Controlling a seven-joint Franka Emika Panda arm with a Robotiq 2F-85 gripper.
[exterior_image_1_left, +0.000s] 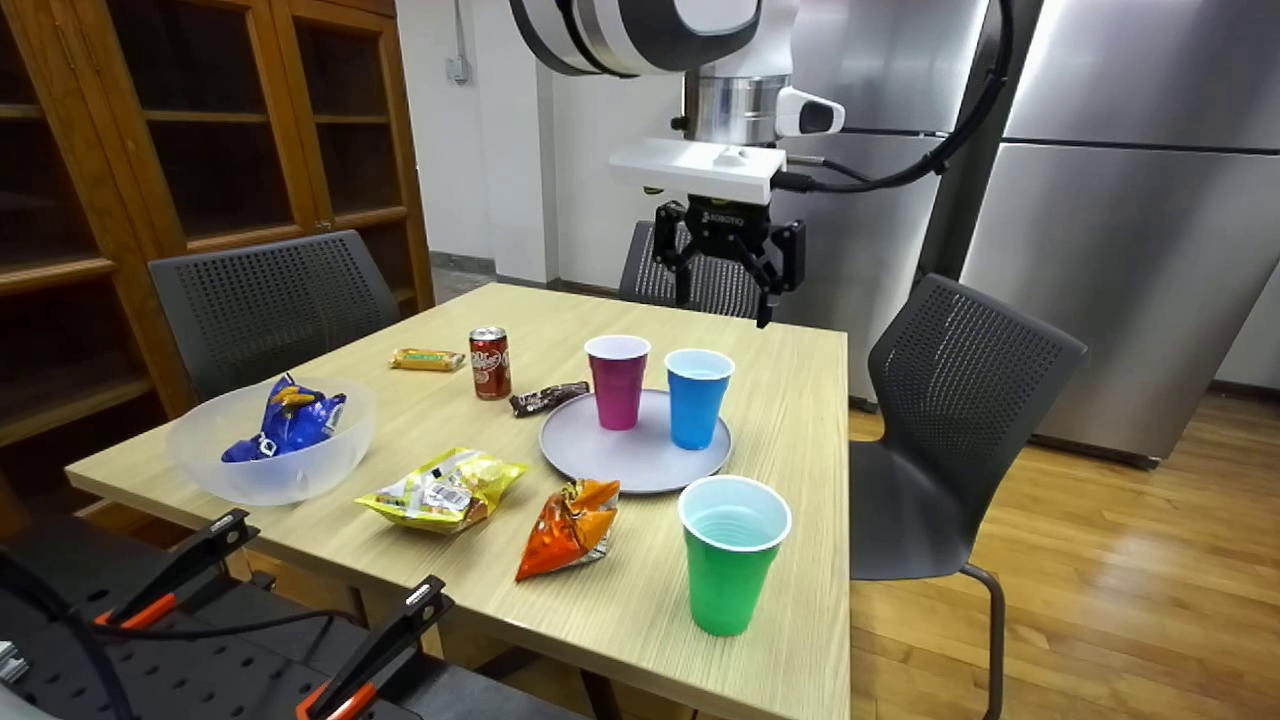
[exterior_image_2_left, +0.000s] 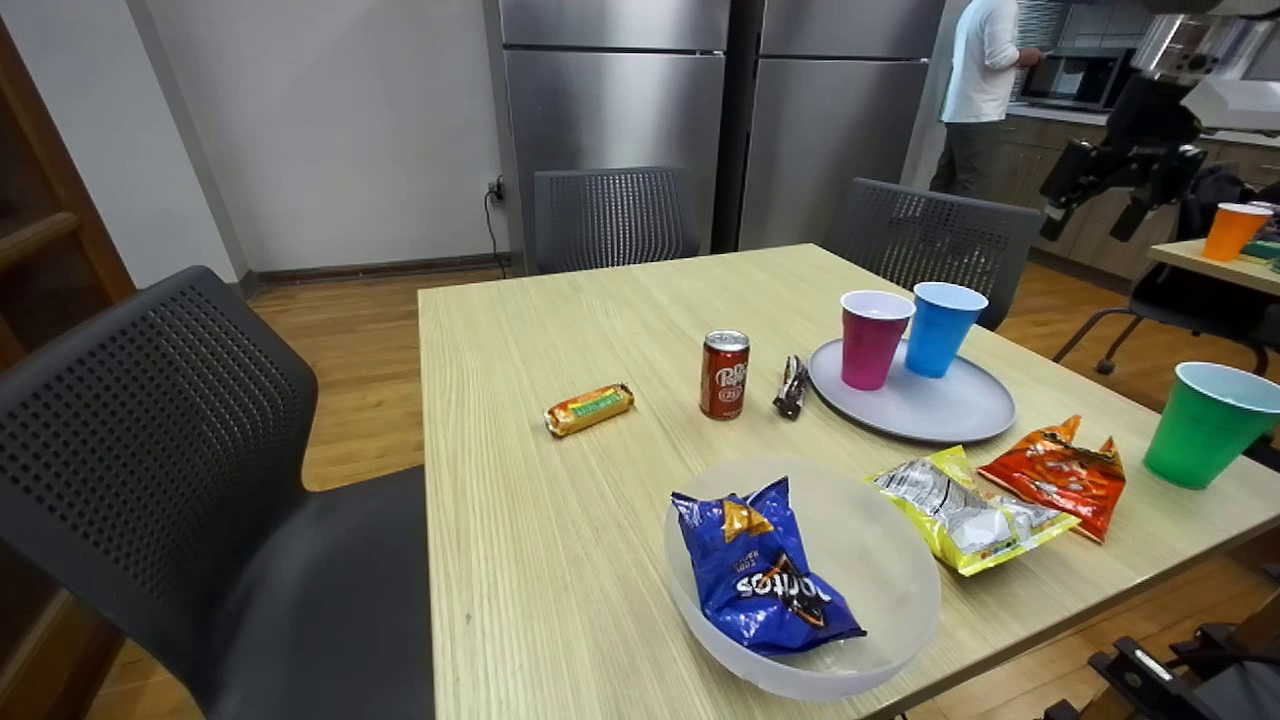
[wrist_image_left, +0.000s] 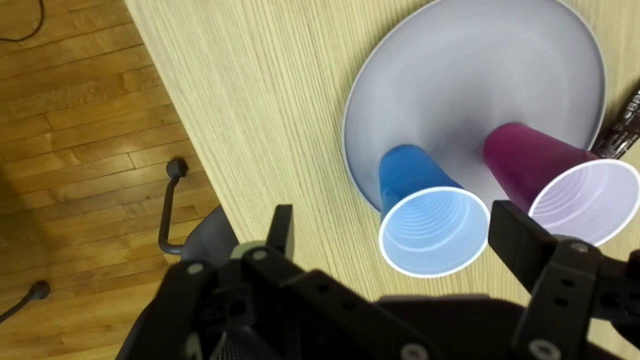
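upper centre, the robotiq gripper (exterior_image_1_left: 725, 301) hung wide-jawed, empty; the plate (exterior_image_1_left: 620, 470) apparently grouped blue cup (exterior_image_1_left: 697, 412) and magenta cup (exterior_image_1_left: 619, 393).

Dark perforated chairs (exterior_image_1_left: 965, 385) stand near steel refrigerators (exterior_image_1_left: 1130, 290) and a wooden cabinet (exterior_image_1_left: 292, 110).

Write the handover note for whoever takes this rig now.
Gripper: open, empty, raised, touching nothing; blue cup shows between its fingers in the wrist view.
Blue cup, purple cup: upright on the plate.
Green cup: upright on the table, off the plate.
Done: gripper spread wide; two cups stand on the plate.
Left: no cup is gripped yet.
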